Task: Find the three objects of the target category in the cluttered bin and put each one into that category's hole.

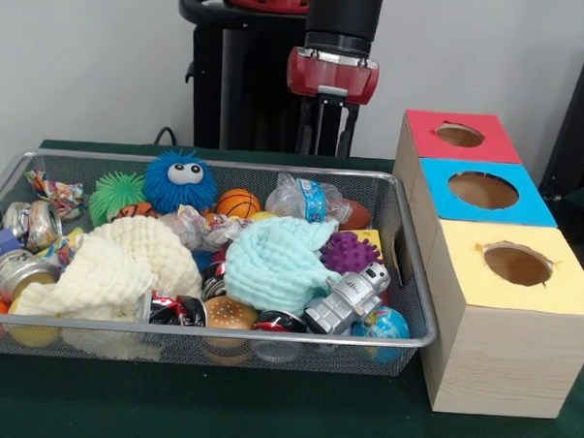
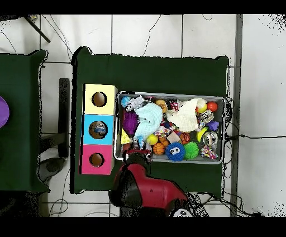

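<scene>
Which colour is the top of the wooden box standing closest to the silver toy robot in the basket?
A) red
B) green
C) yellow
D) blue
C: in the front view the silver toy robot lies at the basket's corner beside the yellow-topped box; the blue-topped box and red-topped box stand further along the row.

One bin point(image 1: 406, 272) is holding two cloths point(image 1: 276, 262), three spiky balls point(image 1: 180, 182) and one toy robot point(image 1: 350, 297), while three boxes point(image 1: 505, 330) are standing beside it.

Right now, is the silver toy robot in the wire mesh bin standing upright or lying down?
Lying down: the silver toy robot is tipped on its side atop the clutter, by the wire mesh bin's corner nearest the boxes.
</scene>
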